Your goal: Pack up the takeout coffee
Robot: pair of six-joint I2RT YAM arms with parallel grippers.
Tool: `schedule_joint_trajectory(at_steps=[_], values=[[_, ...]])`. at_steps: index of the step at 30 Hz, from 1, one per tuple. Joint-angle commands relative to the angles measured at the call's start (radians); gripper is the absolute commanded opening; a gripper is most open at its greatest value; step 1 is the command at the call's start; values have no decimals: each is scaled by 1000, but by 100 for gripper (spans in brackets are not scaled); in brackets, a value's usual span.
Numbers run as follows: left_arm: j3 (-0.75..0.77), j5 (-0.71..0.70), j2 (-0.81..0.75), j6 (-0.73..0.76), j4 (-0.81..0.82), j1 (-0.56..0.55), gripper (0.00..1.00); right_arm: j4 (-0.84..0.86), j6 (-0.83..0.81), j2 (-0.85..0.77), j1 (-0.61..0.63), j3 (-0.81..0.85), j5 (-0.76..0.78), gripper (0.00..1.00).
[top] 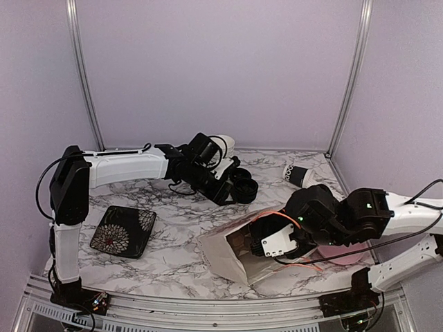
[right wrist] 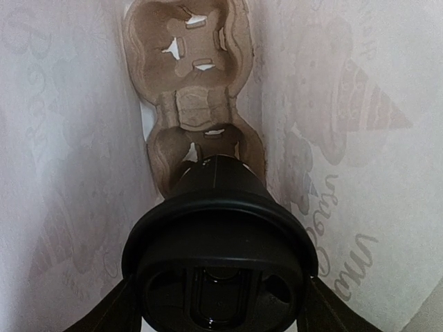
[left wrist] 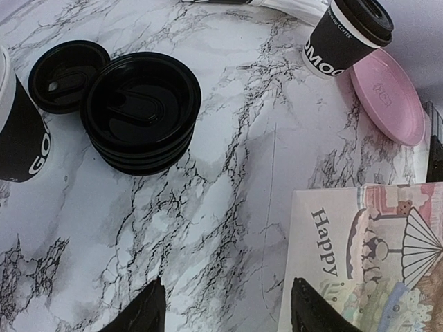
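Pink disc (left wrist: 387, 93): flat round of matte plastic with a raised rim. It lies on the table (top: 173, 259) under my right arm and has no part in this step.
Paper bag (top: 220, 254): standing upright with the mouth up, so I reach in from above at a slant. The paper is thin and pale, with pastel print and "Happy" lettering.
Right end effector (right wrist: 221, 308): inside the bag and closed on the held coffee cup (right wrist: 220, 228), one finger on each flank.
Held coffee cup: black paper body with a glossy black plastic lid. The lid faces my wrist camera and the base points down the bag. I judge this keeps it aimed at the carrier.
Cup carrier (right wrist: 190, 76): moulded brown pulp, rough, at the bag's far end. The sockets I can see have cut flaps and are empty. I cannot tell whether the cup touches the near one.
Patterned plate (top: 123, 232): square, dark, with a floral print, well apart on the left.
Left end effector (left wrist: 227, 297): fingers parted with nothing between them, over bare marble-pattern table. I judge it is parked clear of the bag.
Lid stack (left wrist: 142, 111): nested shiny black lids, with a loose lid (left wrist: 66, 75) just beside them.
Far cup (left wrist: 346, 38): a second takeout coffee, lidded, with white lettering, near the back right. It is not yet packed.
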Motion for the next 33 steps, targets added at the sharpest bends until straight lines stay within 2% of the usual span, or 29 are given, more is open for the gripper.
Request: schedule_joint_trajectory(at_steps=[1,16,33], values=[[24,33,29,10,-12,-3,63,71,-4,-4,9,-7,24,43],[56,82,91,15,-14,-2,63,93,-24,13,9,-17,8,42],[85,205,158,56,-47,1,60,185,-79,44,-14,-36,1,41]])
